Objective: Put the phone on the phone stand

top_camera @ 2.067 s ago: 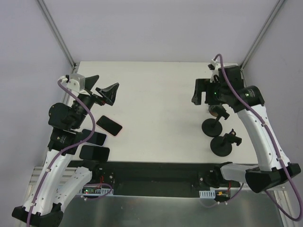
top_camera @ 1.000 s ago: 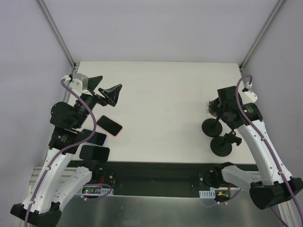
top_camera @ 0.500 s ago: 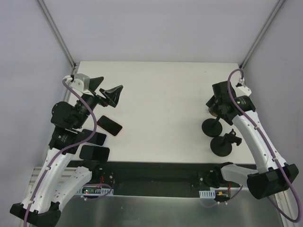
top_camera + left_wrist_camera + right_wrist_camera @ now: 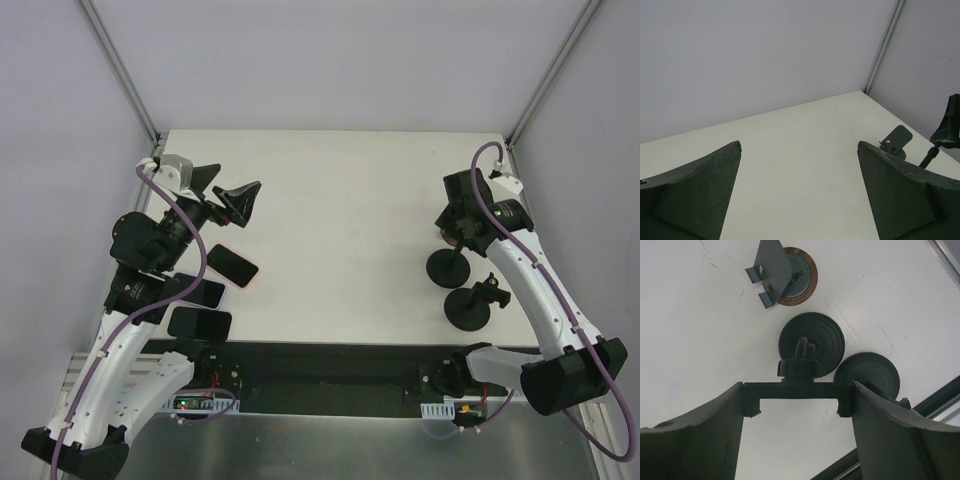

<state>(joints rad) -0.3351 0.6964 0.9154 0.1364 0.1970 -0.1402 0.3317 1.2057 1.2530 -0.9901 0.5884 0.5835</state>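
Observation:
Three dark phones (image 4: pixel 232 265) lie in a row near the table's left front edge, below my left gripper (image 4: pixel 226 186). That gripper is open and empty above the table; its view shows only bare table between its fingertips (image 4: pixel 799 145). My right gripper (image 4: pixel 460 232) points down over a black phone stand with a round base (image 4: pixel 445 268). In the right wrist view the stand's cradle bar (image 4: pixel 799 390) spans exactly between my two fingertips and touches both, above its disc base (image 4: pixel 811 344).
A second black disc stand (image 4: pixel 467 308) is just in front, also visible in the right wrist view (image 4: pixel 867 375). A flat-plate stand with an orange-rimmed base (image 4: pixel 787 271) stands behind it and also shows in the left wrist view (image 4: pixel 897 140). The black front rail (image 4: pixel 330 365) runs along the near edge.
My right arm swung its wrist round and moved down and to the right, settling over the nearer disc stand. My left gripper shifted only slightly. The phones have not moved.

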